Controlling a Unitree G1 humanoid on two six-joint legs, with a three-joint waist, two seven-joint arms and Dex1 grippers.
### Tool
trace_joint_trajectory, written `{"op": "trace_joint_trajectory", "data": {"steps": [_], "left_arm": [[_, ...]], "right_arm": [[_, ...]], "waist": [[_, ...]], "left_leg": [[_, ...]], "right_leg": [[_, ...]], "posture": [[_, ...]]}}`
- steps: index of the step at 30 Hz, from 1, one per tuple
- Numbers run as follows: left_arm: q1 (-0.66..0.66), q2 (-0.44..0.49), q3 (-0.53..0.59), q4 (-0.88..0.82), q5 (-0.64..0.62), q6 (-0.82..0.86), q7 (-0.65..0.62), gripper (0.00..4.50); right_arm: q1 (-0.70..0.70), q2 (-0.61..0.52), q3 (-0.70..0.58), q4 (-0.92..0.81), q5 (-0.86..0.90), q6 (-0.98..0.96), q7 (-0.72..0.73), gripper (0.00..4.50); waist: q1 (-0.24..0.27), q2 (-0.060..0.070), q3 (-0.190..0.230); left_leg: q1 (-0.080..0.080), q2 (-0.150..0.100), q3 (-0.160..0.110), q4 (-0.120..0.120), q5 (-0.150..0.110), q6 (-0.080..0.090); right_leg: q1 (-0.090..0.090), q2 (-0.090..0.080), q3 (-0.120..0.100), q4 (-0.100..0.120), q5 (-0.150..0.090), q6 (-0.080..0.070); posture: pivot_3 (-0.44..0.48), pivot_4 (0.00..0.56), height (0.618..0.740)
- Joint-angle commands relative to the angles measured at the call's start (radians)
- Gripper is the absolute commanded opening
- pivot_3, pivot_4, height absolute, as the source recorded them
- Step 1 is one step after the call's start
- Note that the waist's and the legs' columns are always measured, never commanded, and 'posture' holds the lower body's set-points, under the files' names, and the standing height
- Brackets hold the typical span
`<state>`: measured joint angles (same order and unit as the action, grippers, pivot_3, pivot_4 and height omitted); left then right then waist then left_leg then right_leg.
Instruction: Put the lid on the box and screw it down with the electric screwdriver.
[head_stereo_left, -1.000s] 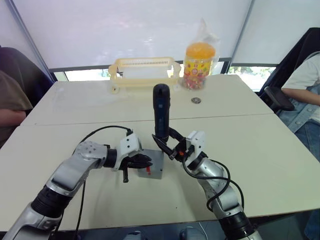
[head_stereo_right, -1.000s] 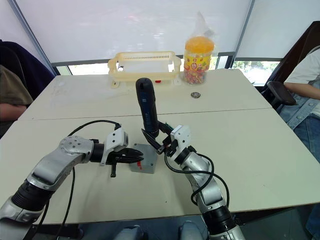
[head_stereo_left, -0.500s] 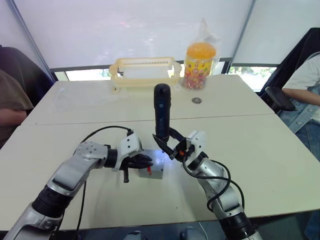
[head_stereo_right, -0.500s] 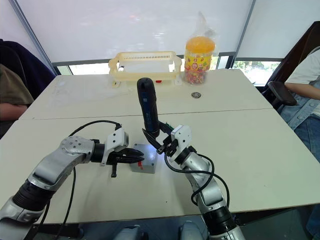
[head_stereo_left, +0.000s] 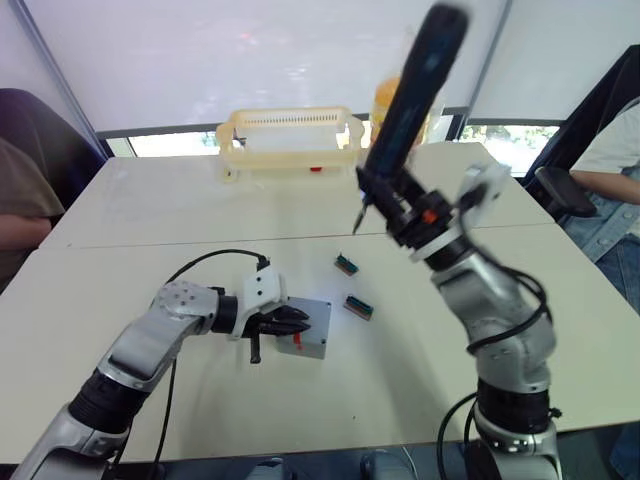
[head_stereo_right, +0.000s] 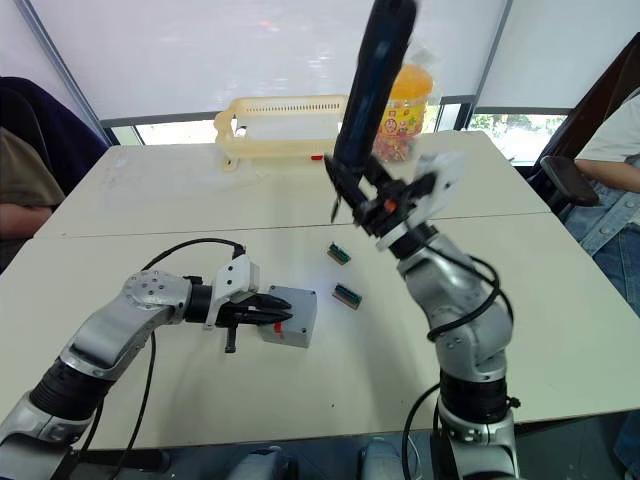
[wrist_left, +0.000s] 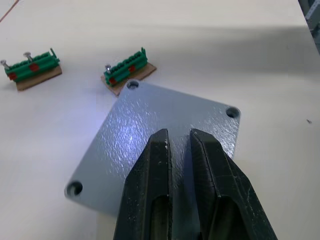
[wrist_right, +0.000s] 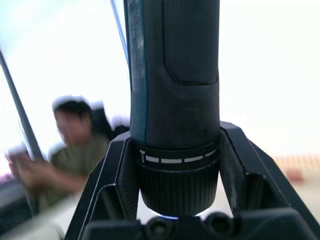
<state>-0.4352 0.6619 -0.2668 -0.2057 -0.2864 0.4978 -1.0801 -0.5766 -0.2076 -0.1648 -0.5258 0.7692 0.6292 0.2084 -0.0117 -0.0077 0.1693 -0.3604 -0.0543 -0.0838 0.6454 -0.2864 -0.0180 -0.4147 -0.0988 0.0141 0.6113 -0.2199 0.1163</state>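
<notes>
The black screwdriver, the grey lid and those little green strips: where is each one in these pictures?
electric screwdriver (head_stereo_right: 365, 85): right eye view, middle of its black body.
lid (wrist_left: 150, 127): left wrist view, its flat top.
green strips (wrist_left: 124, 70): left wrist view, the strip nearest the lid.

Box (head_stereo_left: 307, 340) sits low centre-left on the table (head_stereo_left: 560, 330), lid (wrist_left: 165, 150) on top; two terminal blocks (head_stereo_left: 358, 306) just right. Basket (head_stereo_left: 290, 140) upper centre, jar (head_stereo_right: 405, 95) beside it.
</notes>
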Motion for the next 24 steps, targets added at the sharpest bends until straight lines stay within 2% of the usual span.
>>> {"op": "trace_joint_trajectory", "data": {"steps": [1, 2, 5, 7, 10, 13, 19, 24], "left_arm": [[0.03, -0.01, -0.035, 0.043, 0.019, 0.035, 0.01, 0.64], [0.031, -0.017, -0.031, 0.04, 0.015, 0.037, 0.015, 0.64], [0.011, -0.046, 0.072, -0.028, -0.091, 0.124, 0.05, 0.64], [0.004, -0.036, 0.124, -0.089, -0.147, 0.184, 0.065, 0.64], [0.012, 0.007, 0.212, -0.221, -0.249, 0.294, 0.087, 0.64], [0.05, 0.052, 0.256, -0.308, -0.294, 0.351, 0.109, 0.64], [0.193, 0.152, 0.288, -0.378, -0.281, 0.345, 0.139, 0.64], [0.259, 0.151, 0.285, -0.368, -0.268, 0.311, 0.184, 0.64]], "right_arm": [[-0.058, -0.071, -0.119, -0.003, 0.173, 0.125, -0.1, 1.75], [-0.063, -0.099, -0.142, 0.01, 0.2, 0.158, -0.123, 1.75], [0.009, -0.393, -0.145, 0.056, 0.267, 0.487, -0.089, 1.75], [0.058, -0.514, -0.161, 0.075, 0.36, 0.646, -0.081, 1.75], [0.126, -0.645, -0.206, 0.15, 0.526, 0.899, -0.073, 1.75], [0.172, -0.695, -0.227, 0.202, 0.59, 0.973, -0.09, 1.75], [0.192, -0.743, -0.178, 0.367, 0.642, 0.985, -0.198, 1.75], [0.18, -0.745, -0.127, 0.436, 0.584, 0.985, -0.231, 1.75]], "waist": [[0.0, 0.0, 0.0], [0.002, 0.0, 0.0], [0.008, 0.0, 0.001], [0.008, -0.006, 0.005], [-0.001, -0.004, 0.013], [-0.008, 0.001, 0.018], [0.001, 0.0, 0.02], [0.005, -0.001, 0.021]], "left_leg": [[0.0, 0.0, 0.0, 0.0, 0.0, 0.0], [-0.001, 0.0, 0.0, 0.001, 0.0, 0.0], [-0.008, -0.002, 0.0, 0.004, 0.0, 0.0], [-0.016, -0.002, 0.0, 0.006, 0.0, 0.001], [-0.022, -0.002, 0.0, 0.005, -0.001, 0.002], [-0.031, -0.002, 0.003, 0.005, -0.001, 0.002], [-0.03, -0.001, 0.004, 0.007, -0.002, 0.004], [-0.031, -0.002, 0.003, 0.014, -0.002, 0.004]], "right_leg": [[0.0, 0.0, 0.0, 0.0, 0.0, 0.0], [0.0, 0.0, 0.0, -0.001, 0.0, 0.0], [-0.004, -0.003, -0.001, -0.001, 0.0, -0.001], [-0.01, -0.003, -0.002, -0.001, 0.0, -0.001], [-0.017, -0.003, -0.002, -0.001, 0.001, 0.002], [-0.029, -0.003, -0.001, 0.002, 0.003, 0.004], [-0.028, -0.002, 0.0, 0.002, 0.002, 0.003], [-0.023, -0.002, -0.001, 0.0, 0.001, -0.001]], "posture": [[0.0, 0.15, 0.74], [0.0, 0.15, 0.74], [0.0, 0.15, 0.74], [0.0, 0.15, 0.74], [0.0, 0.15, 0.74], [0.0, 0.15, 0.74], [0.0, 0.15, 0.74], [0.0, 0.15, 0.74]]}}
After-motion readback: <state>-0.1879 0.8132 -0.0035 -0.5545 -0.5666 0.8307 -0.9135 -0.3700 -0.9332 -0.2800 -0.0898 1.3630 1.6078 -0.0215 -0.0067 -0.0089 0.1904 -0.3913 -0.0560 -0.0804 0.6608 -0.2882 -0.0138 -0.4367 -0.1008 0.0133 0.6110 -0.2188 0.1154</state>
